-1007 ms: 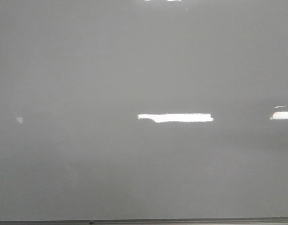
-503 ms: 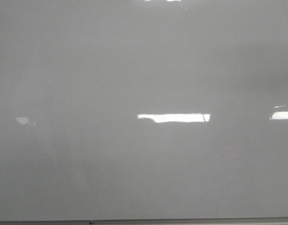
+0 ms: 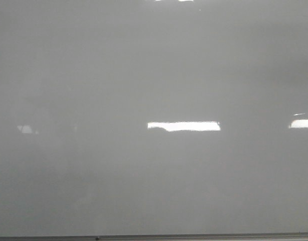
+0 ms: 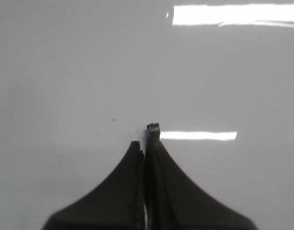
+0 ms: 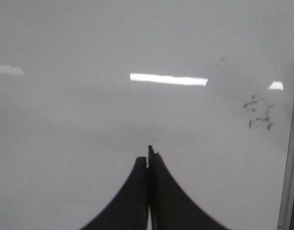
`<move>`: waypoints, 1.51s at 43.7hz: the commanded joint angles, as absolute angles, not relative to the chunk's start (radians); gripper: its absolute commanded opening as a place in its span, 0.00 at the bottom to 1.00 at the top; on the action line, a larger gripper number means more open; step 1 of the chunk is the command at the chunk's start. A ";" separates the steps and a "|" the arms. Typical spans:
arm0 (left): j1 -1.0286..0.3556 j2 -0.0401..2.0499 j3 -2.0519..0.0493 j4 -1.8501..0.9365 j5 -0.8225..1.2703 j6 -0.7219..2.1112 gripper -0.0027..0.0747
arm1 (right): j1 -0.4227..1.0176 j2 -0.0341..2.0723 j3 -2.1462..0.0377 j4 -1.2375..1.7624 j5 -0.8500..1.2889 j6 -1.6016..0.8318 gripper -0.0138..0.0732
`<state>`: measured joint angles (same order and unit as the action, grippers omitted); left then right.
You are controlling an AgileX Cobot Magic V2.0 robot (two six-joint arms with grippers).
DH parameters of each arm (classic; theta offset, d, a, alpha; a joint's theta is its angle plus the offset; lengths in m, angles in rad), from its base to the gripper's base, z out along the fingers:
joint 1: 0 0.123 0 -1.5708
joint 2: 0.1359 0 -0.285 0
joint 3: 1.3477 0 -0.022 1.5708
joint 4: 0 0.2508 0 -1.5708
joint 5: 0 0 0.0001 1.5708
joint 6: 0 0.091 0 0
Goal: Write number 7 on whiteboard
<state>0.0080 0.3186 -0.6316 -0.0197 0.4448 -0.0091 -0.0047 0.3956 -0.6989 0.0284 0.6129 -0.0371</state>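
Front view was filled by the whiteboard (image 3: 154, 75), pale grey and glossy, with a long glare patch (image 3: 184, 126) near the middle, a smaller one at the right edge and a faint one at the left. A thin grey edge strip (image 3: 194, 236) ran along the board's near edge. No arms showed in this view, and no number 7 was visible on the board in any view. Left wrist view: the left hand (image 4: 146, 146) was clenched, black fingers (image 4: 123, 191) closed on a slim dark marker, over bare whiteboard (image 4: 65, 72); the marker's small ridged end stuck out past the fingertips, a few tiny dark specks just beside it. Right wrist view: the right hand (image 5: 148, 160) was clenched on nothing visible, over the whiteboard (image 5: 65, 120). Faint smudged marker residue (image 5: 259, 115) lay near the board's framed edge (image 5: 289, 158), well apart from the fingertips; its shape was unreadable.
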 commanded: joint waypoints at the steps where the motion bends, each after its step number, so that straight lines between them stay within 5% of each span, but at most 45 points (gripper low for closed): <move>1: 0.006 0.380 -0.658 -0.029 0.404 -0.016 0.01 | -0.007 0.438 -0.727 0.029 0.573 -0.037 0.08; 31: 0.006 0.496 -0.554 -0.029 0.448 -0.016 0.01 | -0.007 0.540 -0.629 0.029 0.544 -0.038 0.10; 38: 0.006 0.525 -0.554 -0.029 0.453 -0.016 0.07 | -0.007 0.540 -0.629 0.029 0.545 -0.038 0.38; 46: 0.006 0.591 -0.569 -0.026 0.493 0.017 0.39 | -0.007 0.540 -0.629 0.029 0.560 -0.038 0.78; 53: 0.006 0.665 -0.601 0.000 0.513 0.017 0.59 | -0.007 0.540 -0.629 0.029 0.563 -0.038 0.81; 66: 0.006 0.859 -0.692 -0.022 0.456 0.017 0.59 | -0.007 0.540 -0.629 0.029 0.557 -0.038 0.81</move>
<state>0.0080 0.8014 -0.6294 -0.0068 0.5434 0.0160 -0.0047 0.5324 -0.6019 0.0284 0.6253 -0.0371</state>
